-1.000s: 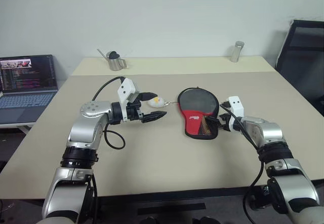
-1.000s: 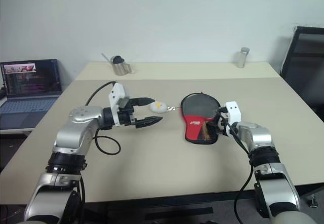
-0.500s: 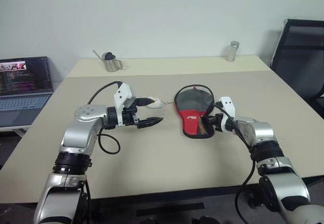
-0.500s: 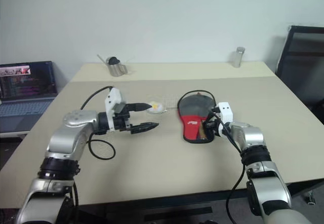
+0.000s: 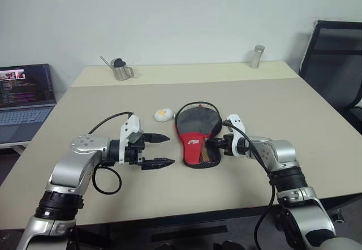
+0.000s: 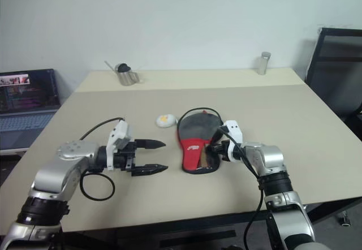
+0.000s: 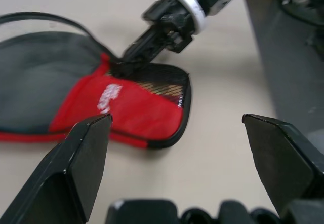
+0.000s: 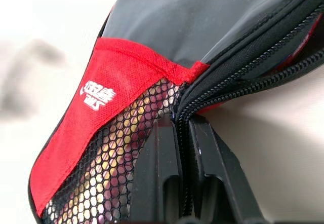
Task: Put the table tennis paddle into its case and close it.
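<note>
Right gripper (image 5: pixel 217 145) pinched tight on the case's (image 5: pixel 194 132) zipper edge, left gripper (image 5: pixel 162 150) gaping wide, level, just left of the case

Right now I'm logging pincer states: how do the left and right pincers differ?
The left pincer stands wide open, clear of the case, holding nothing. The right pincer is shut on the case's zipper edge. The left points toward the case from its left side; the right meets it from the right. Both have black fingers.

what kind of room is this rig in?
Probably an office or lab: a plain beige table against a bare white wall, an open laptop showing code on a side desk, and a black office chair.
</note>
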